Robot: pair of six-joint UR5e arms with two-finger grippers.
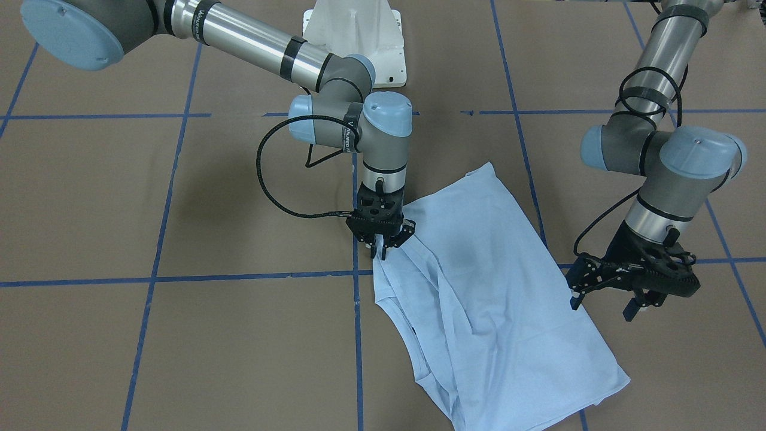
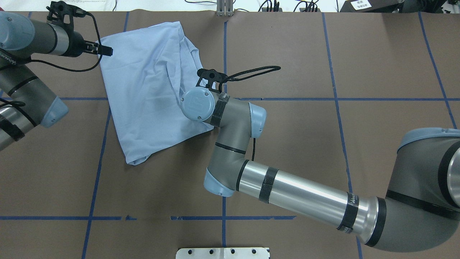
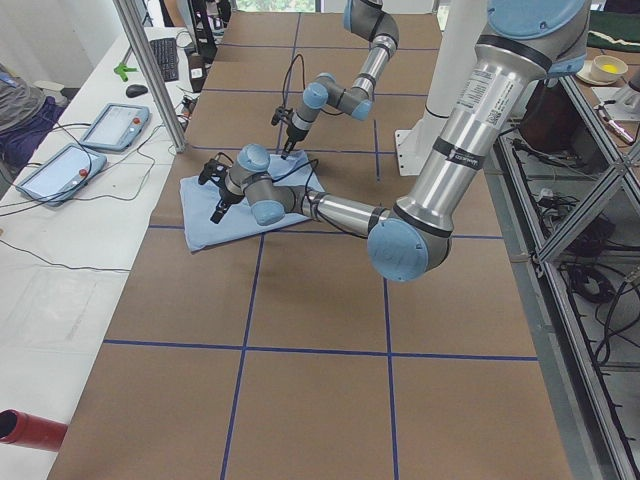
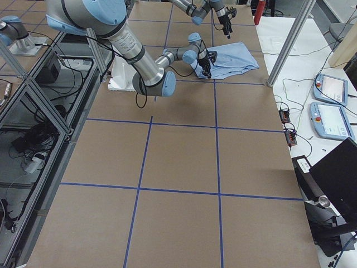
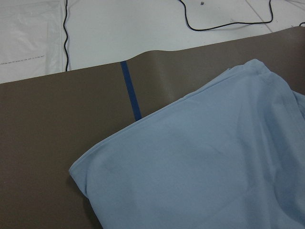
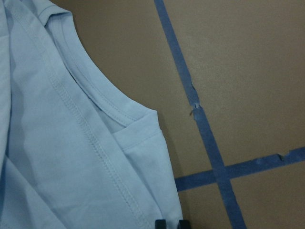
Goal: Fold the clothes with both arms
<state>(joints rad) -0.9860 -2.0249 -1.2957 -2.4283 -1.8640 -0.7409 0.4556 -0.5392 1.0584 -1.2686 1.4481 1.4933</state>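
Shirt (image 1: 497, 281) lies flat on table (image 1: 90, 197), on the robot's left half, far from the base and slanted across the tape grid (image 1: 239, 276). It looks partly folded: seamed edges are bunched along one long side, with a smooth panel toward the other.

Right gripper (image 1: 379, 250) points down at a tilt onto the seamed side, near a tape crossing. Its fingers are drawn close together with the cloth edge between the tips. I judge this a pinch, likely to anchor or lift that side. The cloth is not raised.

Left gripper (image 1: 601, 302) hangs tilted at the opposite long edge, fingers spread wide, holding nothing. It is not touching the cloth. It is probably lined up to take that edge so both sides lift together.
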